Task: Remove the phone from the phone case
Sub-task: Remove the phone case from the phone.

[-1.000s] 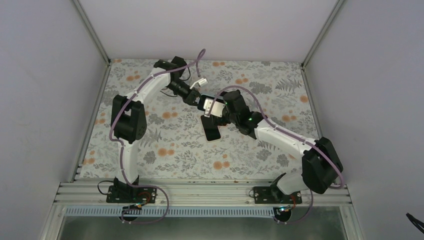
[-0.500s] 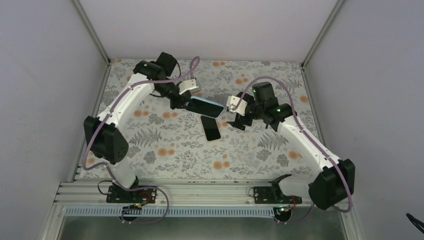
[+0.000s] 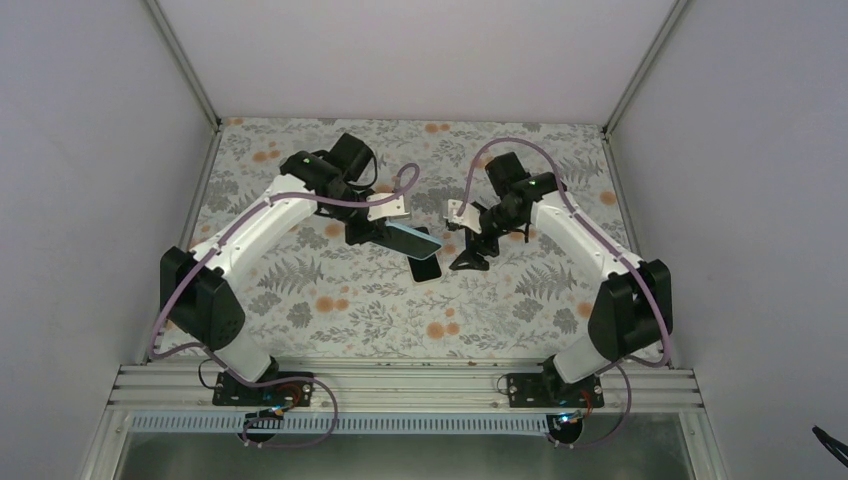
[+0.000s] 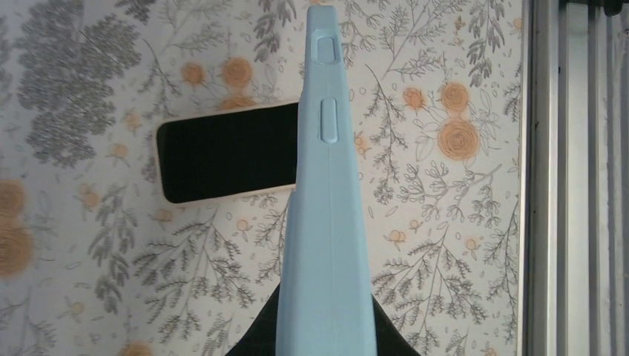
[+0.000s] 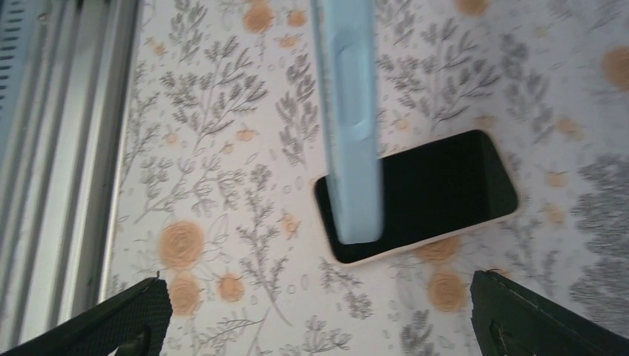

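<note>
The phone (image 3: 424,268), black screen up with a pale rim, lies flat on the floral table near the middle; it also shows in the left wrist view (image 4: 222,162) and the right wrist view (image 5: 438,193). My left gripper (image 3: 375,232) is shut on the light blue phone case (image 3: 412,238) and holds it edge-on above the phone's far end; the case stands up the middle of the left wrist view (image 4: 326,222) and shows in the right wrist view (image 5: 348,119). My right gripper (image 3: 470,248) is open and empty, just right of the phone, its fingers (image 5: 126,319) spread wide.
The floral mat (image 3: 330,300) covers the table. An aluminium rail (image 3: 400,385) runs along the near edge, also at the right of the left wrist view (image 4: 571,178). White walls enclose the sides and back.
The arms have parted. My left gripper carried the blue case away and now holds it over the phone. My right gripper drew back to the right.
</note>
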You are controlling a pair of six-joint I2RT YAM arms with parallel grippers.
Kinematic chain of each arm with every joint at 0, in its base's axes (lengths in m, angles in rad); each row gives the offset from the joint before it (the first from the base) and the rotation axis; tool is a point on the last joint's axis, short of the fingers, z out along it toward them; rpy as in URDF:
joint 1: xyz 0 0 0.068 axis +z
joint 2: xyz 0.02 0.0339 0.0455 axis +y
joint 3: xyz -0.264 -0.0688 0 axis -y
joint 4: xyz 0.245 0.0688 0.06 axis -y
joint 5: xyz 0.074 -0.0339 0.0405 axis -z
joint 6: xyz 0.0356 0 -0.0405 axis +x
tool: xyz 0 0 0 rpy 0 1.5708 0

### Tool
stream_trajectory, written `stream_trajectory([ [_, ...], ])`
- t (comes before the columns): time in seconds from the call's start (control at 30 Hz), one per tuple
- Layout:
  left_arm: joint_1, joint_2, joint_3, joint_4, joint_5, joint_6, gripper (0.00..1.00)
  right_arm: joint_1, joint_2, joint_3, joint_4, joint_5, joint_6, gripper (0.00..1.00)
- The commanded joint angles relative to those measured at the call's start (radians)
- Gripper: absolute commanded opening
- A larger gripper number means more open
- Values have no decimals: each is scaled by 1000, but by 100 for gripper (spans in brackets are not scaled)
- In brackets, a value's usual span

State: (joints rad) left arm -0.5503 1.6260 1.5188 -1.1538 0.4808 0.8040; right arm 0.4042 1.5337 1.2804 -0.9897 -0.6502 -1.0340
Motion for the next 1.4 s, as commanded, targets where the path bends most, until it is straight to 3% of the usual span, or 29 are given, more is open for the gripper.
stream_trajectory([
  [0.0, 0, -50, 17, 64, 13, -2, 2, -5, 30, 17, -109, -60, -68, 99],
  [0.53, -31, -53, 65, -14, 33, 8, 2, -5, 43, -20, 67, 7, 34, 95],
  [1.37, -93, -53, 74, -41, 30, -8, 2, -8, 94, 8, 181, 94, 91, 91],
])
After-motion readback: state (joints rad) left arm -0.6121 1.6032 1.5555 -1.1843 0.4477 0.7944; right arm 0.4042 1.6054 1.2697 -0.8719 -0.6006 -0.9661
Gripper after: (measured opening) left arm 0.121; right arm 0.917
